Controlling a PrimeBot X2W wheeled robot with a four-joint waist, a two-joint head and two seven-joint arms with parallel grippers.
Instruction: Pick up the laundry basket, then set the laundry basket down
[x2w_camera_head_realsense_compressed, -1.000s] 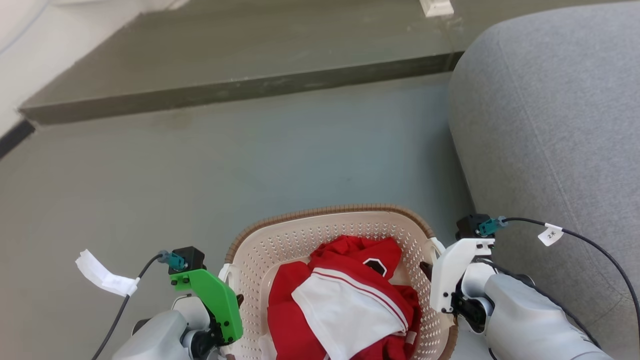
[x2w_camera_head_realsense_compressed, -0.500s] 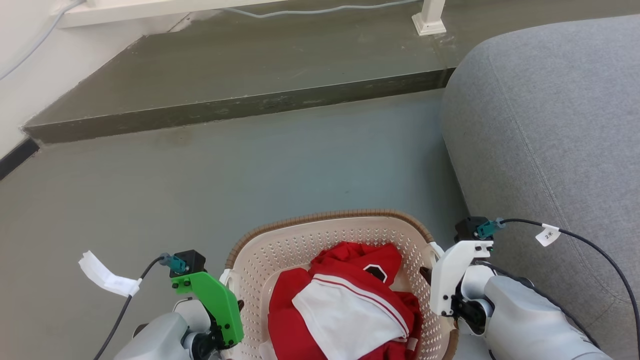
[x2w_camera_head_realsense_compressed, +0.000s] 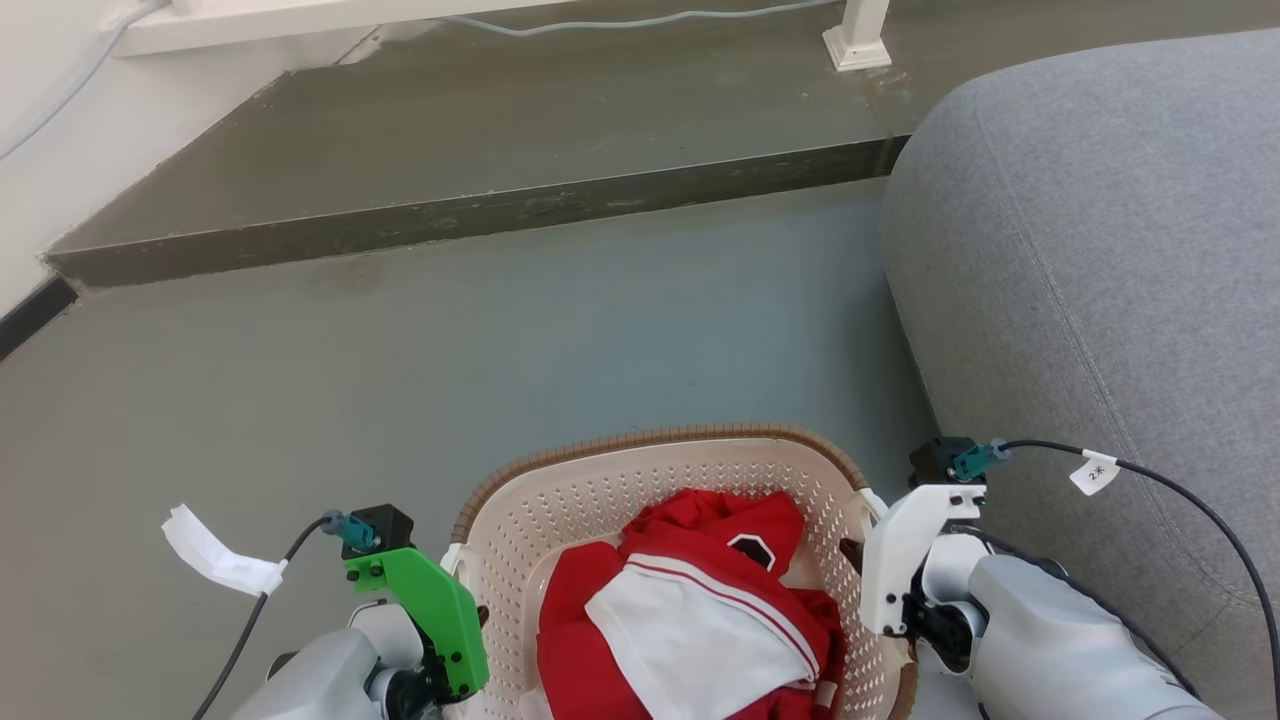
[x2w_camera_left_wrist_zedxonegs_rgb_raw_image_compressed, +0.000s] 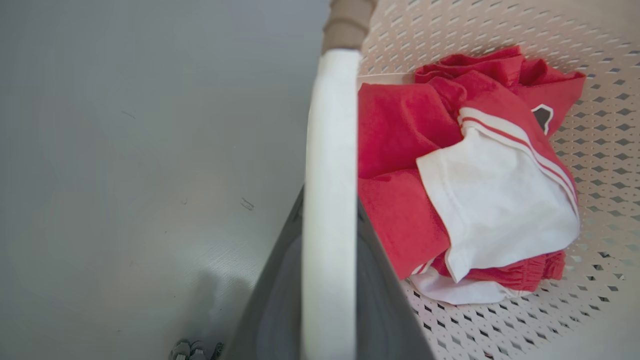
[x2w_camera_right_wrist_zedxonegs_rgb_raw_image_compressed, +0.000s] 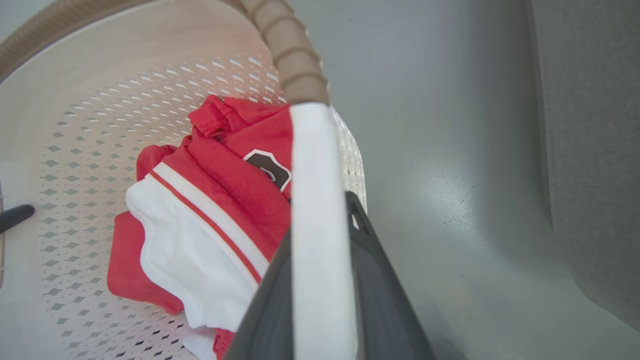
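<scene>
**Both grippers clamped on basket handles**

Laundry basket (x2w_camera_head_realsense_compressed: 600, 480) low centre in head view, between the two arms, over grey floor (x2w_camera_head_realsense_compressed: 500, 350). Just beside grey sofa (x2w_camera_head_realsense_compressed: 1100, 250) on the robot's right, apart from it. Cream perforated walls, brown woven-look rim. Holds crumpled red-and-white clothing (x2w_camera_head_realsense_compressed: 690, 610).

Left gripper (x2w_camera_left_wrist_zedxonegs_rgb_raw_image_compressed: 327, 200) closed onto white left handle (x2w_camera_left_wrist_zedxonegs_rgb_raw_image_compressed: 330, 150): dark fingers pressed to either side of the bar, one outside the basket, one inside. Green wrist mount just beside the basket's left wall in head view.

Right gripper (x2w_camera_right_wrist_zedxonegs_rgb_raw_image_compressed: 320, 220) likewise closed on white right handle (x2w_camera_right_wrist_zedxonegs_rgb_raw_image_compressed: 315, 175), fingers flanking it tight, no gap seen. White wrist mount against the right wall in head view.

Cannot tell whether basket bottom touches floor or hangs clear.

Raised dark step (x2w_camera_head_realsense_compressed: 450, 150) well beyond, white furniture leg (x2w_camera_head_realsense_compressed: 860, 40) standing on it.
</scene>
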